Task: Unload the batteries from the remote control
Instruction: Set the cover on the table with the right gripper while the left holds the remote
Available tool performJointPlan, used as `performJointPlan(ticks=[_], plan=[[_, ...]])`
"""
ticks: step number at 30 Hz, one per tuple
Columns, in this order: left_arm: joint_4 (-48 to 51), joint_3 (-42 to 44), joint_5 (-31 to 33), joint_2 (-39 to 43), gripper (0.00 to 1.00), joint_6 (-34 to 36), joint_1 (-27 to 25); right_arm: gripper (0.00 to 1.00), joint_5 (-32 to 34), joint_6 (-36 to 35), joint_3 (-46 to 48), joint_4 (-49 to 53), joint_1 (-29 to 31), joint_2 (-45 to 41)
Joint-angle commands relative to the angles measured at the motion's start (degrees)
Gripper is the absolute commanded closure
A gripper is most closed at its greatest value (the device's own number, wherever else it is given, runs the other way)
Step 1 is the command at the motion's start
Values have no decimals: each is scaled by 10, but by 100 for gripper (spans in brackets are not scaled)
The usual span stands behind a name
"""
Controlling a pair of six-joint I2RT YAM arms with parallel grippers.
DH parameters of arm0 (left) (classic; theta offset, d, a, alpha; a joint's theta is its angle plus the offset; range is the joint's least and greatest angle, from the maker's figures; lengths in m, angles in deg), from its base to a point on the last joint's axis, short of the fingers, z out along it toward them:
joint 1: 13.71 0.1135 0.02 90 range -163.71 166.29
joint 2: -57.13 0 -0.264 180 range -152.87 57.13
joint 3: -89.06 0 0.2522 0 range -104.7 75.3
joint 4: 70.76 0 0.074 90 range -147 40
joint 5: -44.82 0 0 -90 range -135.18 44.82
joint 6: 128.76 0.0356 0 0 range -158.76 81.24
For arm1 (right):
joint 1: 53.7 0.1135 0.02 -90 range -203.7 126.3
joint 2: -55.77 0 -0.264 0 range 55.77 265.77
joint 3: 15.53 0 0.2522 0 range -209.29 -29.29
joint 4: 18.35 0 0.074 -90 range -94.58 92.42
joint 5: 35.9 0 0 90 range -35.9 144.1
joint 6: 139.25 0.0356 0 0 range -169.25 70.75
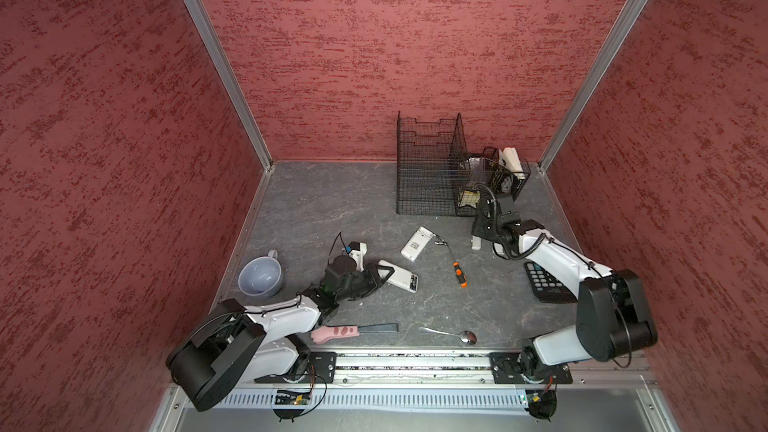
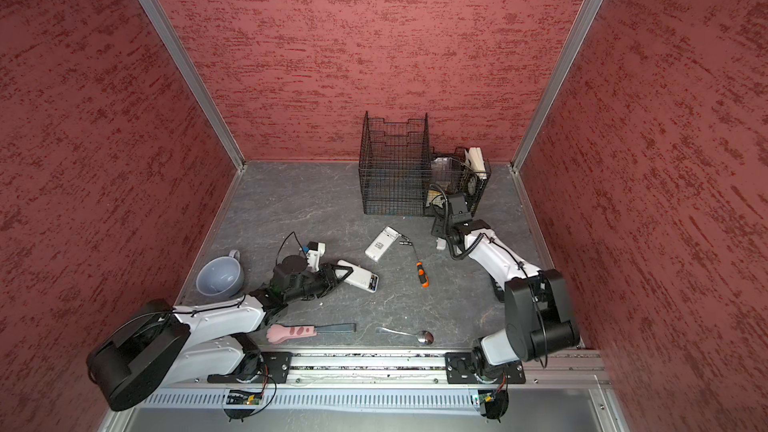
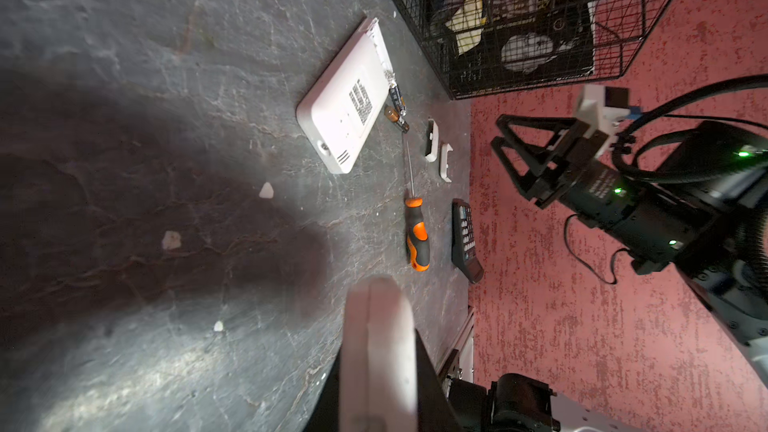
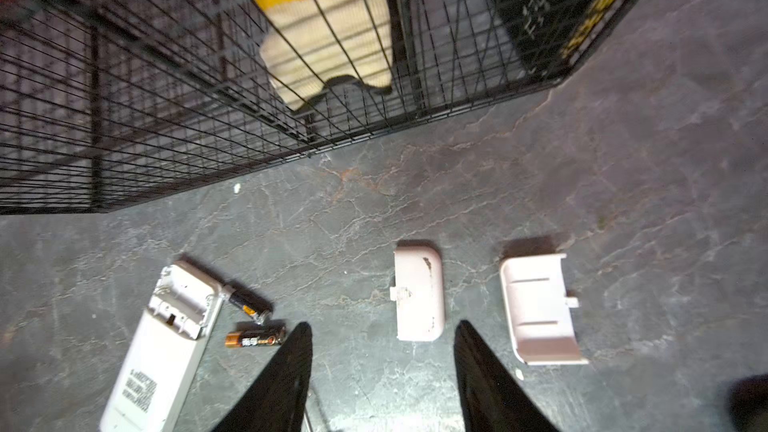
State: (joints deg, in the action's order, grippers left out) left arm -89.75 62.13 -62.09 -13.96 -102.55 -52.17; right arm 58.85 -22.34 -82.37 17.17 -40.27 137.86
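A white remote control (image 1: 417, 243) lies face down mid-table with its battery bay open and empty (image 4: 183, 301). Two batteries (image 4: 249, 304) (image 4: 255, 340) lie loose on the table beside that open end, also seen in the left wrist view (image 3: 397, 112). Two small white covers (image 4: 417, 292) (image 4: 538, 309) lie to their right. My right gripper (image 4: 383, 328) hovers open just over the nearer cover, holding nothing. A second white remote (image 1: 401, 278) is held up off the table further left, and my left gripper (image 1: 388, 273) is shut on its end (image 3: 378, 326).
An orange-handled screwdriver (image 1: 459, 274) lies between the arms. A black wire basket (image 1: 428, 168) stands at the back, close behind my right gripper. A calculator (image 1: 544, 284) lies under the right arm. A blue cup (image 1: 259, 276), pink-handled tool (image 1: 345, 331) and spoon (image 1: 453, 333) sit in front.
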Motion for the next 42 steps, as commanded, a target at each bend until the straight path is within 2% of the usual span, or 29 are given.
performJointPlan(ticks=[1,8,20,24,30,32,42], plan=[[-49,1,22,-22,100,-3,-16,43,-15,-9,9,34,4,-33],[-132,0,38,-99,100,-20,-45,42,-26,3,37,43,6,-105],[-176,-17,58,-179,100,-23,-75,42,-44,15,66,39,6,-151],[-176,-18,66,-182,90,-20,-81,42,-53,18,68,36,7,-152],[-150,-12,78,-167,65,-14,-88,42,-59,24,67,33,8,-156],[-130,-8,85,-154,60,-11,-90,42,-61,25,66,34,9,-158],[34,-4,114,-60,52,21,-95,42,-62,35,64,36,23,-168]])
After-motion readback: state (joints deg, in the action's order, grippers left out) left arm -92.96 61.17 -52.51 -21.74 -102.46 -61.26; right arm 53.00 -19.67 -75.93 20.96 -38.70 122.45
